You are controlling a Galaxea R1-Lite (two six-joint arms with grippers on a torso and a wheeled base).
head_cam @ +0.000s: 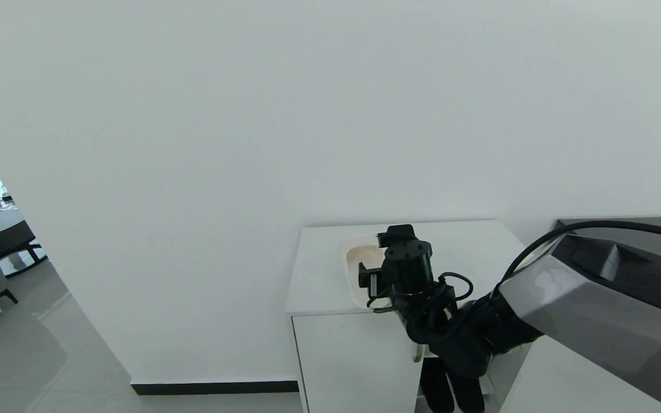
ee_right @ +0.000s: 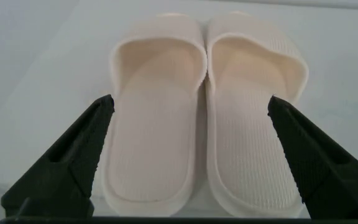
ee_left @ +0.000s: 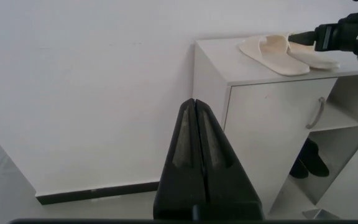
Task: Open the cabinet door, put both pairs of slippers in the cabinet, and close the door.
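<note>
While the cream slippers [ee_right: 160, 124] lie side by side on the cabinet top [head_cam: 319, 269], lower centre of the head frame, right claw [ee_right: 191, 102] stands wide astride both, likely to pinch them as one pair, with left claw [ee_left: 194, 107] closed and held clear, dark pair [ee_left: 316, 160] shelved inside.

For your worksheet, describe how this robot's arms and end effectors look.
The right arm has a glossy silver-grey shell, a black wrist and a looping black cable. The right end effector and left end effector have black, wedge-shaped fingers.
</note>
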